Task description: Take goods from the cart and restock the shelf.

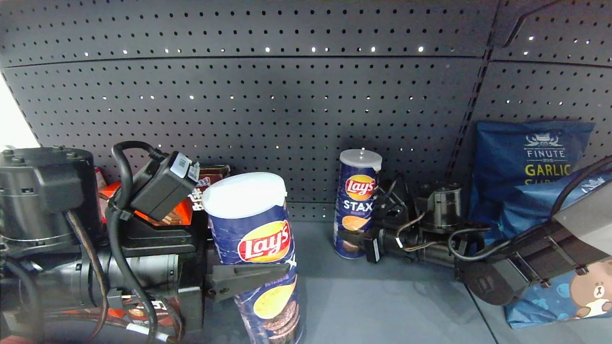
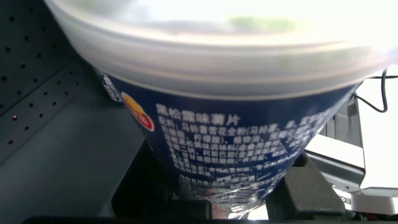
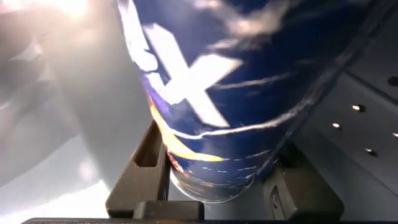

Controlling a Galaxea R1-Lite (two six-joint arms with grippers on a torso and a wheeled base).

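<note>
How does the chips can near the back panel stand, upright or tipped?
Upright: the far chips can stands base-down on the shelf floor, lid on top.

Dark grey pegboard back panel [image 1: 287, 119] is standing at the rear, with small points of light shining through some holes. A horizontal seam [image 1: 239, 59] is running across its upper part. A slotted upright [image 1: 471, 114] is dividing it from a second panel [image 1: 550, 81] on the right. Grey shelf board [image 1: 382, 296] is lying flat below. Bright white light [image 1: 12, 126] is glaring at the far left edge.
</note>
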